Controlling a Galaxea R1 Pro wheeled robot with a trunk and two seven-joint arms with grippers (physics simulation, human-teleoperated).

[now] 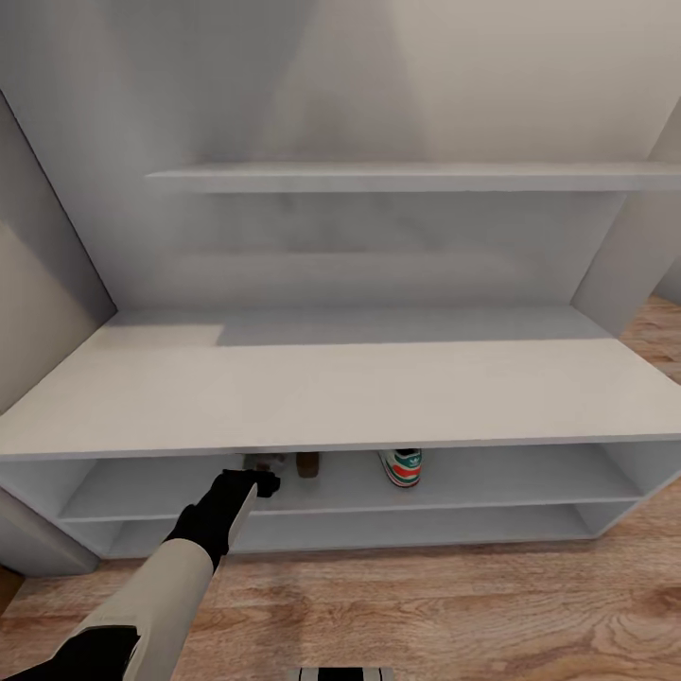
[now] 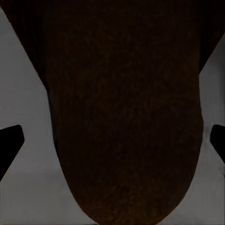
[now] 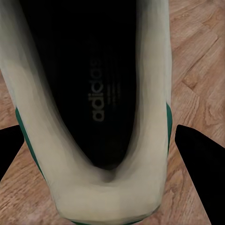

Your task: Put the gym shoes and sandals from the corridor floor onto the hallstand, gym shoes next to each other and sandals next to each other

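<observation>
The hallstand (image 1: 331, 388) stands in front of me. My left gripper (image 1: 270, 483) reaches into its upper shelf slot. In the left wrist view a dark brown sandal (image 2: 126, 117) lies between the fingers, and the left gripper (image 2: 116, 143) is open, with grey showing between a fingertip (image 2: 11, 145) and the sandal's edge. A brown sandal piece (image 1: 307, 463) shows just beyond the hand. One gym shoe (image 1: 405, 466) stands on the same shelf further right. My right gripper (image 3: 101, 159) is shut on the other gym shoe (image 3: 145, 154), over the corridor floor (image 3: 197, 56).
Under the upper slot runs a lower shelf slot (image 1: 378, 525). A floating grey shelf (image 1: 407, 177) hangs on the wall above the top. Grey side walls close in at left (image 1: 38, 284) and right (image 1: 634, 255). Wood floor (image 1: 426, 605) lies before the rack.
</observation>
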